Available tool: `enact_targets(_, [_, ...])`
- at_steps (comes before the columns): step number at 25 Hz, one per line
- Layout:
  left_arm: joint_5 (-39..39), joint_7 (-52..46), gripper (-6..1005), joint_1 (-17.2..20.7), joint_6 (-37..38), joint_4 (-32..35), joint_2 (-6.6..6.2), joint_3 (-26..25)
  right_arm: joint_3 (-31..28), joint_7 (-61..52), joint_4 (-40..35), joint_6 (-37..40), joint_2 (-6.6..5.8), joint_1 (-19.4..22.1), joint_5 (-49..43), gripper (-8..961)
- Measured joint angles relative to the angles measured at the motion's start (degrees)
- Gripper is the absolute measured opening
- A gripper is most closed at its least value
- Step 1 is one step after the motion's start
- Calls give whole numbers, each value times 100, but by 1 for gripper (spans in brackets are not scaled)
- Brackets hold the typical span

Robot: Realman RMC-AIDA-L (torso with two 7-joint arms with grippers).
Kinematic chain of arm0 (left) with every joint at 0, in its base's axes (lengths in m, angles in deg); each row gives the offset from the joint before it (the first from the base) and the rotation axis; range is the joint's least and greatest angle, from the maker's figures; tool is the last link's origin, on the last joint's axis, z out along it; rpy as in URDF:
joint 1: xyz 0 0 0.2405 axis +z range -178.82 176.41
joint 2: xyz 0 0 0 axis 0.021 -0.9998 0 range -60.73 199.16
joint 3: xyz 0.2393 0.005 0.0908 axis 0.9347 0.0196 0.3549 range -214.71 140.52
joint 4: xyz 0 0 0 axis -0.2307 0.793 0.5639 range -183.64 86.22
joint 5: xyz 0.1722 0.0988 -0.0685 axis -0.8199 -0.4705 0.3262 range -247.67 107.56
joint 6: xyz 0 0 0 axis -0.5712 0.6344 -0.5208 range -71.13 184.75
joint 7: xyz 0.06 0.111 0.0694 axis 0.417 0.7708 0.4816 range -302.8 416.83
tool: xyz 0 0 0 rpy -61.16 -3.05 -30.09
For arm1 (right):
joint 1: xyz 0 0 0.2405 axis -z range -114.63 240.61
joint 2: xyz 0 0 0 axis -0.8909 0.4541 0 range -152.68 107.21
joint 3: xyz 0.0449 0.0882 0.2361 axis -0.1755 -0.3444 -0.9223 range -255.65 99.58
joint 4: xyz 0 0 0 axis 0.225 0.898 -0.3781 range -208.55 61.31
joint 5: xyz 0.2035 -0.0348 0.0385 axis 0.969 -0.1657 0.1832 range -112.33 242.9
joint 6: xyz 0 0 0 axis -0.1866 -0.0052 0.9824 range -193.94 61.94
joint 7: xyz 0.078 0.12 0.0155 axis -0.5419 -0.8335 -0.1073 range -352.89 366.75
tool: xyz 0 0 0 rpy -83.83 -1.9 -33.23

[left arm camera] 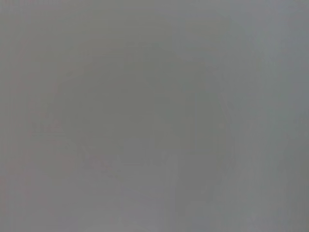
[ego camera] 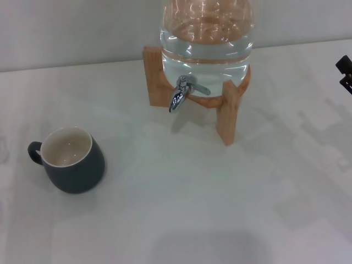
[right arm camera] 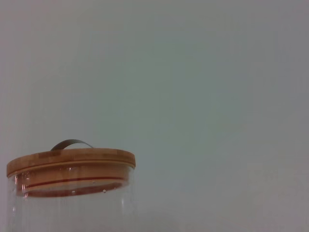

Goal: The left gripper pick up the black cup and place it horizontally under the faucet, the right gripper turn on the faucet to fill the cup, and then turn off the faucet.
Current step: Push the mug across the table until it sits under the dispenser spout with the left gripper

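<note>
The black cup stands upright on the white table at the front left, cream inside showing and its loop handle pointing left. The chrome faucet juts from the glass water jar at the back centre, spout down and thin lever angled to the right. Nothing sits beneath the spout. Only a black tip of my right gripper shows at the right edge, level with the faucet and well away from it. My left gripper is out of view; its wrist view shows only plain grey.
The jar rests in a wooden stand with legs reaching toward the front. The right wrist view shows the jar's top with its wooden lid and a metal handle, against a pale wall.
</note>
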Motion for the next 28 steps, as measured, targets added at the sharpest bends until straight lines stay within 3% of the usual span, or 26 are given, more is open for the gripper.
enact_targets(14, [2,0,487,0,-10,-1,0,26,-2,0,0,8,-8,-6,-2,863])
enact_targets(22, [0,0,487,20,-31,-67,-12,438,-2,-5,0,24,-8,-53,-2,863])
enact_targets(28, [0,28,486,246,-70,-29,2,634,-2,12,0,92,-8,-68,-2,864])
